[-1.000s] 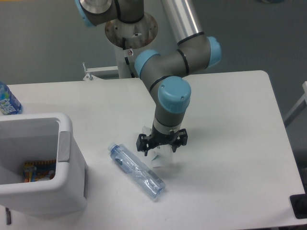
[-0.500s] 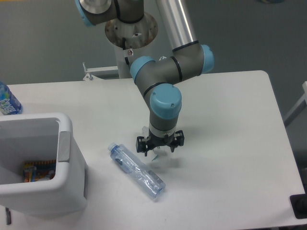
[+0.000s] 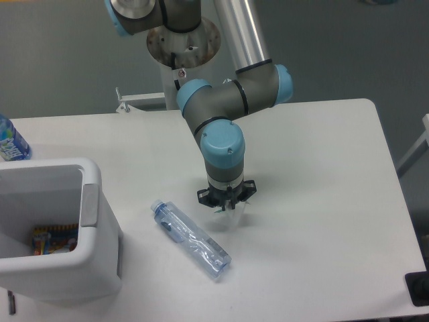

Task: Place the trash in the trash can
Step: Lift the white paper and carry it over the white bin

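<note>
The crushed clear bluish plastic bottle [image 3: 191,239] lies flat on the white table, pointing diagonally from upper left to lower right. Just right of its cap end my gripper [image 3: 226,205] points straight down. Its fingers look shut on the small white paper scrap [image 3: 232,212], of which only a pale sliver shows below them. The scrap seems slightly off the tabletop. The white trash can [image 3: 90,201] stands at the left edge, well left of the gripper, with its opening facing up.
A colourful wrapper [image 3: 55,238] lies inside the trash can. A blue-labelled water bottle [image 3: 10,142] stands at the far left behind the can. The robot's base [image 3: 182,41] is at the back. A black object [image 3: 418,288] sits at the front right corner.
The wrist has turned and the arm's elbow has swung left. The paper scrap turned with the fingers, and less of it shows now. The bottle has not moved.
</note>
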Controlling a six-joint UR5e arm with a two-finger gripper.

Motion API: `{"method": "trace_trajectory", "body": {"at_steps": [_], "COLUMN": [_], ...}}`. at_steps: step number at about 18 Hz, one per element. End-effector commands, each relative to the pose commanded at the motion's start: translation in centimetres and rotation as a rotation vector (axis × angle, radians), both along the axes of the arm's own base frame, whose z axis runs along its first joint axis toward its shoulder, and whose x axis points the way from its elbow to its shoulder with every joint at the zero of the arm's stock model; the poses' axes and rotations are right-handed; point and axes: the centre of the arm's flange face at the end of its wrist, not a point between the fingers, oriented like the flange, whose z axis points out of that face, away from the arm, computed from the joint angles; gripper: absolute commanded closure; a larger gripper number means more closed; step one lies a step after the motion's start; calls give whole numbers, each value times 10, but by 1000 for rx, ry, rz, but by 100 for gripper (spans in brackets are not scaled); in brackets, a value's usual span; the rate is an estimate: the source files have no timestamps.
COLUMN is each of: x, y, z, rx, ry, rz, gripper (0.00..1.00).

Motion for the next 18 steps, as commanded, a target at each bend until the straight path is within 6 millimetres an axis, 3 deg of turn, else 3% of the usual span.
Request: {"method": "trace_trajectory", "body": {"at_steps": [3, 5, 10, 12, 18], "x": [0, -5, -27, -34, -45], "y": [0, -1, -10, -14, 13], "z": [7, 21, 87, 122, 221], "rx": [9, 25, 159, 249, 554], "ry": [8, 21, 63, 70, 15], "rz": [-9, -8, 39, 59, 255], "gripper": [100, 100, 100, 100, 100]}}
